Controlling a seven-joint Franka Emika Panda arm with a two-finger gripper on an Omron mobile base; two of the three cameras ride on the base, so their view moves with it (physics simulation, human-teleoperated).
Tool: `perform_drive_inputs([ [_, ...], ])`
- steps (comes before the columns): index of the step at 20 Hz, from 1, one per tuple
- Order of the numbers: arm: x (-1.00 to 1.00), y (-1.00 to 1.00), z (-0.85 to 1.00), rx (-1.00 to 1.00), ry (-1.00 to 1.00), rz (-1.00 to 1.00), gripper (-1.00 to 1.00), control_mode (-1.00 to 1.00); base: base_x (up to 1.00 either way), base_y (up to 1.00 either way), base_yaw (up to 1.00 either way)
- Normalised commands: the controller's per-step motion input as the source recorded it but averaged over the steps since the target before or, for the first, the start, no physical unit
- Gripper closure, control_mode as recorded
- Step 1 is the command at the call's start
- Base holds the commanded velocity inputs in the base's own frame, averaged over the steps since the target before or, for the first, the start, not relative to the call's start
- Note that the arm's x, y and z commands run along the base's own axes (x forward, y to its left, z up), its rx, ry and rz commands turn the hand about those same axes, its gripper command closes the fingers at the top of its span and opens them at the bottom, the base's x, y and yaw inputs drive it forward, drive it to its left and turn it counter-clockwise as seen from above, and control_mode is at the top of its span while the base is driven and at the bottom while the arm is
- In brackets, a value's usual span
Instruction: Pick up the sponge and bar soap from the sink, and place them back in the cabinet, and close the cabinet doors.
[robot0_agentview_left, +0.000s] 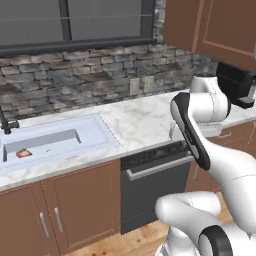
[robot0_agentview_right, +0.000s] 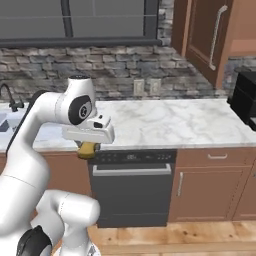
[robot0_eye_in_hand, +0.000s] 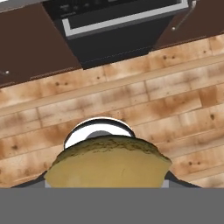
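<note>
So the small flat yellow sponge with the darker olive face is out of the sink and in the gripper, jaws clamped on it. In the hand view it sits bottom centre, with wood floor and the black dishwasher beyond it. In the right base view it peeks out under the white hand at centre left, in front of the counter edge.

The pinkish-orange bar soap sits in the pale bluish-white sink at the left of the left base view, well apart from the arm.

My read: we're mid-carry on the sponge, step one of three. Next it needs a big lift up and toward the brown wooden wall cabinet at upper right, past its open door with the silver bar handle. Can't see the shelf itself from here, though.
</note>
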Motion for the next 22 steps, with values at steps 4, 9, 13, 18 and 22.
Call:
perform_drive_inputs([
  [4,0.00,0.00,0.00,0.00,0.00,0.00,1.00,1.00,-0.25,-0.84,0.15],
  [9,0.00,0.00,0.00,0.00,0.00,0.00,1.00,1.00,-0.22,-0.83,0.18],
  [13,0.00,0.00,0.00,0.00,0.00,0.00,1.00,1.00,-0.13,-0.81,0.21],
  [18,0.00,0.00,0.00,0.00,0.00,0.00,1.00,1.00,-0.18,-0.80,0.18],
  [22,0.00,0.00,0.00,0.00,0.00,0.00,1.00,1.00,-0.17,-0.80,0.16],
])
